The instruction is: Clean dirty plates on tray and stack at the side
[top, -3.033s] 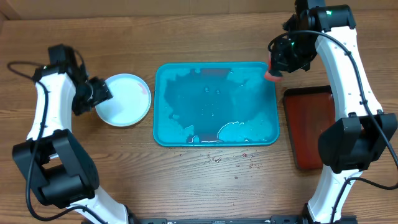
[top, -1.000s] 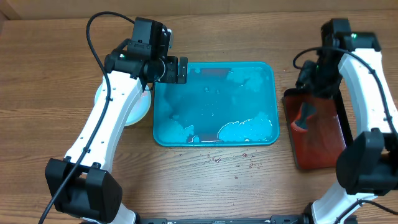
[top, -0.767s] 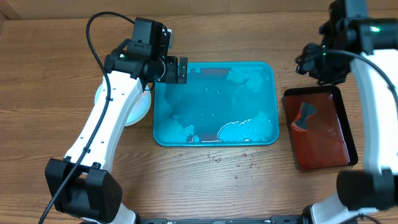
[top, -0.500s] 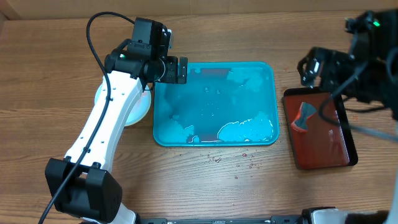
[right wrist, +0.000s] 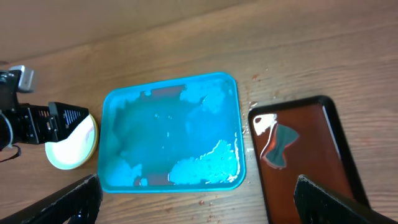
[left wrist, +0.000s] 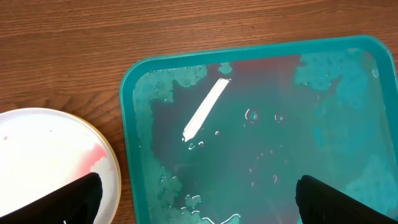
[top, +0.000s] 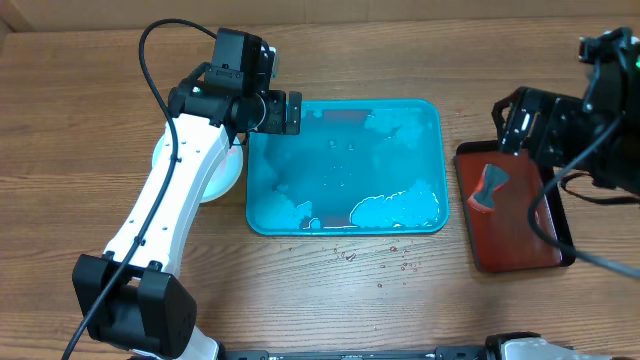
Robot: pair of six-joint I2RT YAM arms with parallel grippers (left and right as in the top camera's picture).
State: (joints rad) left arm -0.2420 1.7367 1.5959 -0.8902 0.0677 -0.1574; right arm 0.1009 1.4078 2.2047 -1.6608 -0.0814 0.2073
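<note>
The teal tray (top: 340, 160) lies mid-table holding only water and foam. The plates (top: 222, 175) sit stacked on the wood left of it, largely hidden under my left arm. In the left wrist view the top plate (left wrist: 43, 155) is white with a pale rim and a pink smear. My left gripper (top: 290, 112) hovers open over the tray's far left corner (left wrist: 127, 118), nothing between its fingers (left wrist: 81, 196). My right gripper (top: 520, 118) is raised high at the right, open and empty; its view looks down on the tray (right wrist: 168, 134) and plates (right wrist: 71, 146).
A dark red-brown tray (top: 520, 230) lies right of the teal one, with a small grey-and-red hourglass-shaped piece (top: 487, 188) on its far left part. Red specks (top: 385, 265) dot the wood in front of the teal tray.
My right gripper has opened and lifted up and to the right, away from the dark red tray, leaving the small piece lying there. The left arm has lifted and moved to the right.
</note>
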